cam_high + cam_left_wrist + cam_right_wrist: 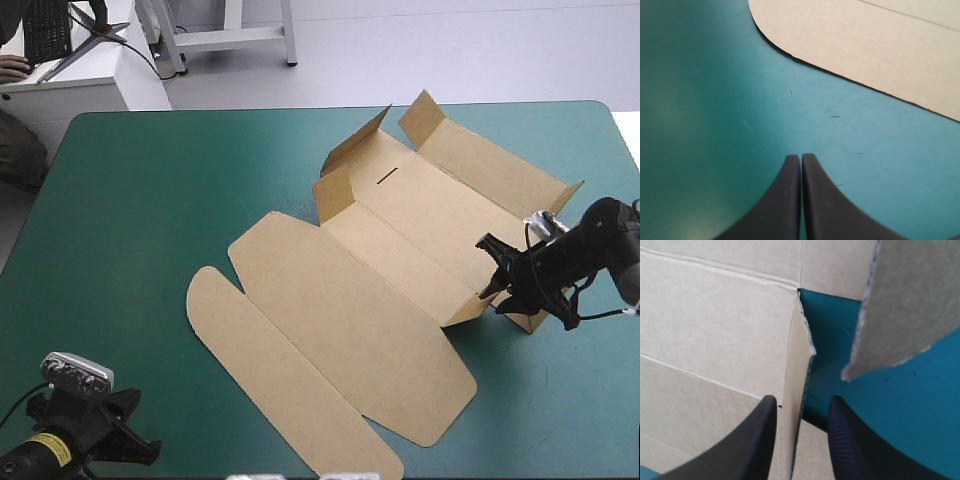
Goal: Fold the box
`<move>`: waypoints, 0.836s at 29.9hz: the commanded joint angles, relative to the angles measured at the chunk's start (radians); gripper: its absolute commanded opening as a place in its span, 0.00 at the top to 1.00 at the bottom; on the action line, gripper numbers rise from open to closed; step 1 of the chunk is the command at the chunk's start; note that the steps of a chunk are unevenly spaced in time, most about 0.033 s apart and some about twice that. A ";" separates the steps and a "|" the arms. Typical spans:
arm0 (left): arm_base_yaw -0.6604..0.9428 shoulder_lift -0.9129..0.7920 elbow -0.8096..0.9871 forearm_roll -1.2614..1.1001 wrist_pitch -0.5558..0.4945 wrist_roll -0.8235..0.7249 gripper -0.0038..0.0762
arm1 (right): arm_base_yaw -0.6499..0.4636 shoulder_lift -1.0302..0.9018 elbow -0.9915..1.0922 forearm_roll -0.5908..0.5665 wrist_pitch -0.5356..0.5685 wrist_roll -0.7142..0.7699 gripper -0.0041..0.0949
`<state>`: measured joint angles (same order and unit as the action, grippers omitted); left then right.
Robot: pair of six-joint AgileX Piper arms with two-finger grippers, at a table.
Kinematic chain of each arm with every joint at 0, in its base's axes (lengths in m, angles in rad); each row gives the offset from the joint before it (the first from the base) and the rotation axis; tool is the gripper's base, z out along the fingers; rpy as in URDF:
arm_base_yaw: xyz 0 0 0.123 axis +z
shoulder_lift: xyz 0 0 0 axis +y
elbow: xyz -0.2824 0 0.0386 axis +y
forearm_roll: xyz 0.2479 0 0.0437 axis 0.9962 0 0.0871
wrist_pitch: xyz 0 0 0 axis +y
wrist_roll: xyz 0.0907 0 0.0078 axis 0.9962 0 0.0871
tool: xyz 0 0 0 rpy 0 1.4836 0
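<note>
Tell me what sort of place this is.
Likely a robot test bench, perhaps a lab: a teal-green table cover, a brown box sheet partly folded, and the left gripper and right gripper.

One camera looks down from above and behind over the whole table (150, 200). The wrist cameras sit close: left by the near-left corner, right near the right edge; all share the box (380, 250).
</note>
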<state>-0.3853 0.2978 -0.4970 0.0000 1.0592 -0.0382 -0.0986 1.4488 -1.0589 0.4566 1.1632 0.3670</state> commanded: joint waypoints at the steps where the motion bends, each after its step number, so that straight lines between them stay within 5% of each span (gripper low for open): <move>1: -0.002 0.012 -0.024 0.000 -0.054 -0.009 0.96 | 0.001 -0.028 -0.031 0.021 -0.035 -0.012 0.58; 25: -0.002 0.012 -0.024 0.000 -0.056 -0.009 0.96 | 0.056 0.064 -0.021 0.022 -0.079 -0.017 0.60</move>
<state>-0.3853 0.2978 -0.4970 0.0000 1.0582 -0.0382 -0.0420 1.5412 -1.0568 0.4574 1.0867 0.3636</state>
